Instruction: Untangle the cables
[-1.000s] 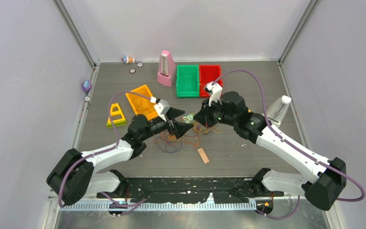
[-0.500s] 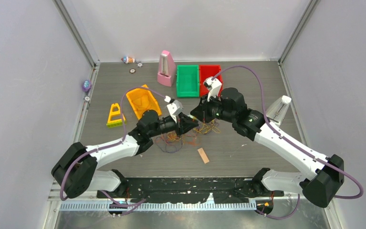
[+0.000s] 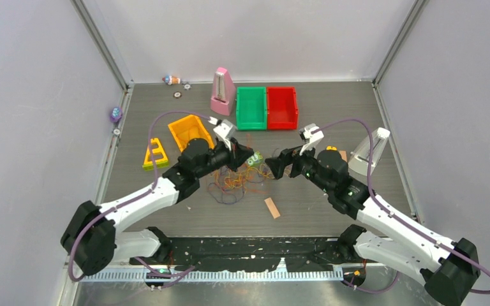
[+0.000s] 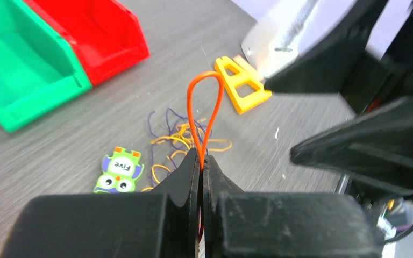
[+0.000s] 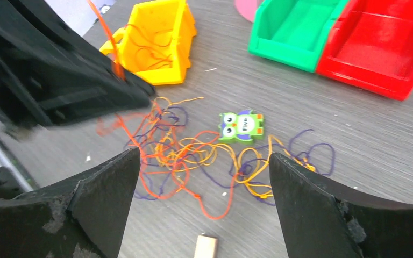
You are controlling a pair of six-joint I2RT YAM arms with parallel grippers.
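The cables point(image 3: 241, 182) lie as a loose tangle of orange, yellow-orange and purple strands on the table between the two arms. My left gripper point(image 3: 245, 155) hovers over the tangle's far edge. In the left wrist view my left gripper point(image 4: 201, 159) is shut on an orange cable point(image 4: 204, 107), and a loop of it stands up past the fingertips. My right gripper point(image 3: 275, 164) is at the tangle's right side, wide open. In the right wrist view the right gripper point(image 5: 204, 156) holds nothing, and the cables point(image 5: 193, 153) spread on the table beyond it.
A green owl tile point(image 3: 252, 160) lies at the tangle's far edge. A yellow bin point(image 3: 188, 131) holds a few strands. Green point(image 3: 251, 107) and red point(image 3: 282, 106) bins and a pink metronome point(image 3: 222, 91) stand behind. A white metronome point(image 3: 367, 153) is right, a wood block point(image 3: 272, 207) near.
My left gripper closed on the orange cable and drew back towards the left with it. My right gripper opened, let go, and pulled away from the far side to the right.
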